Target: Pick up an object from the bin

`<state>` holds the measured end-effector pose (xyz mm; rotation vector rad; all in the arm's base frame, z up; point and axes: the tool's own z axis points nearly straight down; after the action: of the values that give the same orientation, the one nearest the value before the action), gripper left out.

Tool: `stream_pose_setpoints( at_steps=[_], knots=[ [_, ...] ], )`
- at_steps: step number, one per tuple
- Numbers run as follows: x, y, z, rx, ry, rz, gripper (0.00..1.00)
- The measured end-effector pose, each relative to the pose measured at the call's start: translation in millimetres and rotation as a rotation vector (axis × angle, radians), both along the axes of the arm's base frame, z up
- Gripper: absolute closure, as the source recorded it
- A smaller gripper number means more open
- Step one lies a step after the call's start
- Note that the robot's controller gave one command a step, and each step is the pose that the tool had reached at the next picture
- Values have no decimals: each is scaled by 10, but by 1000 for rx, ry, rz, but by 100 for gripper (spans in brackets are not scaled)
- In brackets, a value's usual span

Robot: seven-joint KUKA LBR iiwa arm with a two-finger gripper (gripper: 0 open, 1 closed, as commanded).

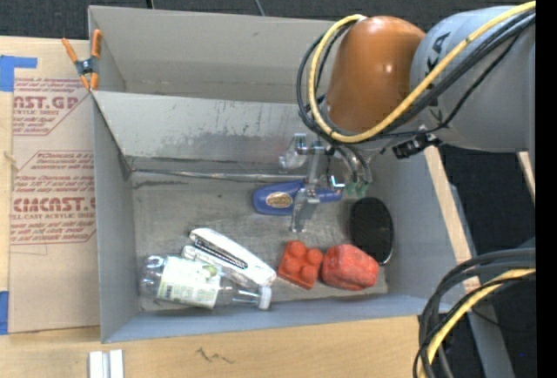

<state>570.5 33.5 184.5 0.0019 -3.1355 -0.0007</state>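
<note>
My gripper (301, 212) hangs low in the middle of the bin, under the arm's orange cover. It stands right over a flat blue thing with a yellowish oval label (277, 199), and its metal crosses that thing's right half. Just below the gripper lies a red toy brick with round studs (299, 264). A rough red lump (350, 267) lies beside the brick on the right. A black oval disc (372, 228) rests to the gripper's right, near the bin's right wall.
A white tube-like thing with a dark stripe (231, 253) lies at the front left. A clear bottle with a green-and-white label (186, 282) lies in front of it by the front wall. The arm covers the bin's back right.
</note>
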Motion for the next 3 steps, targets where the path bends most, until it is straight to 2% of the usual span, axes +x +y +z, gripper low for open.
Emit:
stream_pose_setpoints(
  at_steps=[1, 2, 3],
  knots=[
    [17, -1, 47, 0, -8, -1, 0],
    [149, -352, -679, 0, -13, 75, 0],
    [232, -478, -1035, 2, -16, -129, 0]
  ],
)
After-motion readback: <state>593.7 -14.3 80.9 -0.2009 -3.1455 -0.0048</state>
